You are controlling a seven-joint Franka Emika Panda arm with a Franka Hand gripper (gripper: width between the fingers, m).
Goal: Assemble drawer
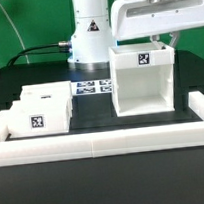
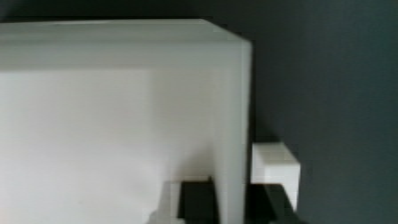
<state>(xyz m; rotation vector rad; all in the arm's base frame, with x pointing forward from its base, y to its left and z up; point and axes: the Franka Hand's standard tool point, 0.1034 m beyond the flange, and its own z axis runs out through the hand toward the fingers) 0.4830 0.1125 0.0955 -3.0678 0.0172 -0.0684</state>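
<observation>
The tall white drawer housing (image 1: 143,81) stands upright on the black mat at the exterior view's right, its open front facing the camera and a square tag on its top front edge. Two small white box trays (image 1: 41,110) sit side by side at the exterior view's left, the nearer one showing a tag. My gripper (image 1: 163,39) is at the housing's top right edge. In the wrist view the housing (image 2: 107,110) fills the left part of the picture. Its thin side wall stands between my two dark fingers (image 2: 199,200), which press on it from both sides, so the gripper (image 2: 233,205) is shut on that wall.
A long low white border wall (image 1: 104,142) runs along the front and both sides of the mat. The marker board (image 1: 89,88) lies flat between the trays and the housing. The robot's white base (image 1: 89,36) stands behind it.
</observation>
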